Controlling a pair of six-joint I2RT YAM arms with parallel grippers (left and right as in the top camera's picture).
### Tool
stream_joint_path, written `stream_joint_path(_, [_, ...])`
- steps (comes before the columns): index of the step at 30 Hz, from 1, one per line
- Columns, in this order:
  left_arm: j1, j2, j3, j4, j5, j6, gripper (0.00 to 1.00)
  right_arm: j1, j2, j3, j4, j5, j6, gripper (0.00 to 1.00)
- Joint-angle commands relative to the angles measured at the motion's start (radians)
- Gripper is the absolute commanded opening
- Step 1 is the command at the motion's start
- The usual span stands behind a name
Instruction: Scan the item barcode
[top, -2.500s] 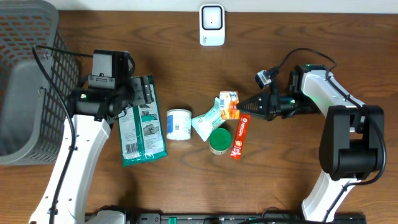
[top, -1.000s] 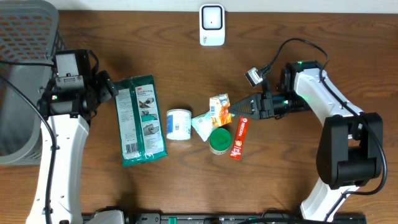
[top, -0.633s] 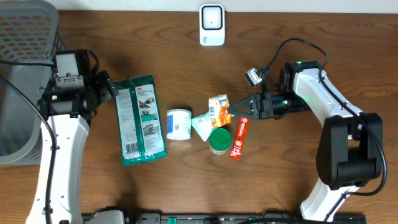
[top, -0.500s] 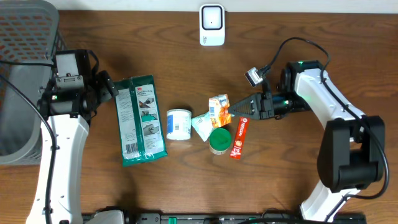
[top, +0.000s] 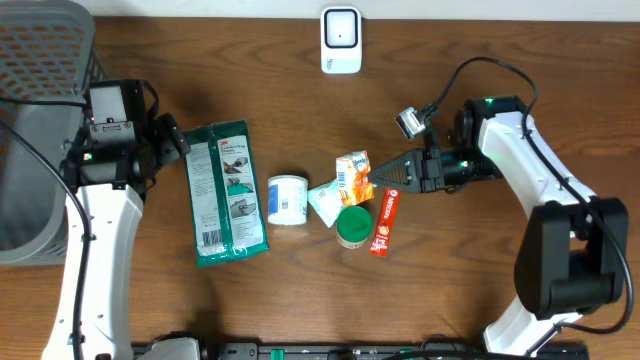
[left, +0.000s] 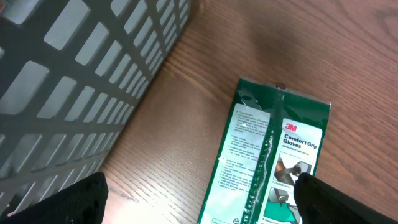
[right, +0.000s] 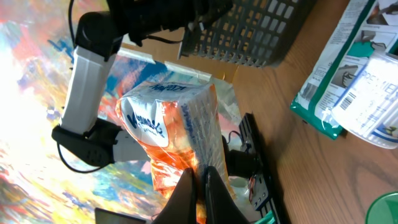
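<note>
**Tabletop (top: 480, 60), dark wood, contents**

1. Grey mesh basket (top: 40, 120), far left corner, beside the left arm.
2. White scanner unit (top: 341, 40), far edge, centre, well apart from the cluster of goods.
3. Flat green glove pack (top: 225, 192), lying lengthwise just beside the left hand. Its print reads "3M Comfort Grip Gloves", and a barcode panel faces up near its lower end.
4. White tub (top: 288, 199) on its side, just right of the glove pack.
5. Pale green pouch (top: 325, 200), touching the tub's right side.
6. Round green lid (top: 353, 225), close against the pouch.
7. Red sachet (top: 385, 222), just right of the lid. Its white lettering reads "NESCAFÉ".
8. Orange-and-white packet (top: 353, 172), the item for scanning, at the top of the cluster, over the pouch and near the lid. Its blue lettering is not legible. Whether it clears the tabletop cannot be told.

**Hands**

- Right hand (top: 378, 176): fingers pinched together on the packet's right edge. The wrist view shows the film caught between the tips.
- Left hand (top: 172, 140): spread wide, holding nothing, poised at the top left corner of the glove pack, apart from it.
</note>
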Motion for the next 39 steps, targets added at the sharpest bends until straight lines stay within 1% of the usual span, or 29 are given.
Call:
stream_joint_path(1, [0.004, -0.002, 0.022, -0.002, -0.012, -0.002, 0.95, 0.008, -0.070, 0.033, 0.000, -0.028, 0.018, 0.01])
stream_joint_path(6, [0.004, -0.003, 0.022, -0.002, -0.012, -0.002, 0.95, 0.008, -0.114, 0.033, 0.000, -0.028, 0.020, 0.01])
stream_joint_path(10, [0.004, -0.003, 0.022, -0.002, -0.012, -0.002, 0.95, 0.003, -0.112, 0.033, 0.000, -0.028, 0.056, 0.01])
stream_joint_path(19, [0.004, -0.003, 0.022, -0.002, -0.012, -0.002, 0.95, 0.002, -0.112, 0.033, 0.005, -0.028, 0.062, 0.01])
stream_joint_path(23, [0.004, -0.003, 0.022, -0.002, -0.012, -0.002, 0.95, 0.002, -0.112, 0.033, 0.088, -0.026, 0.064, 0.01])
stream_joint_path(24, [0.004, -0.002, 0.022, -0.002, -0.012, -0.002, 0.95, 0.002, -0.112, 0.033, 0.112, -0.026, 0.083, 0.01])
stream_joint_path(28, [0.004, -0.002, 0.022, -0.002, -0.012, -0.002, 0.95, -0.005, -0.112, 0.033, 0.304, 0.044, 0.309, 0.01])
stream_joint_path(30, [0.004, -0.002, 0.022, -0.002, -0.012, -0.002, 0.95, -0.009, -0.112, 0.033, 0.449, 0.140, 0.469, 0.01])
stream_joint_path(31, [0.004, -0.002, 0.022, -0.002, -0.012, -0.002, 0.95, -0.009, -0.112, 0.033, 0.530, 0.219, 0.565, 0.01])
stream_joint_path(32, [0.004, -0.002, 0.022, -0.002, -0.012, -0.002, 0.95, -0.009, -0.112, 0.033, 0.625, 0.344, 0.692, 0.01])
stream_joint_path(34, [0.004, -0.002, 0.022, -0.002, -0.012, -0.002, 0.95, -0.003, -0.112, 0.033, 0.770, 0.642, 0.919, 0.01])
stream_joint_path(35, [0.004, -0.003, 0.022, -0.002, -0.012, -0.002, 0.95, 0.002, -0.113, 0.033, 0.821, 0.777, 0.987, 0.01])
stream_joint_path(39, [0.004, -0.002, 0.022, -0.002, -0.012, -0.002, 0.95, 0.011, -0.118, 0.034, 0.916, 1.015, 1.061, 0.01])
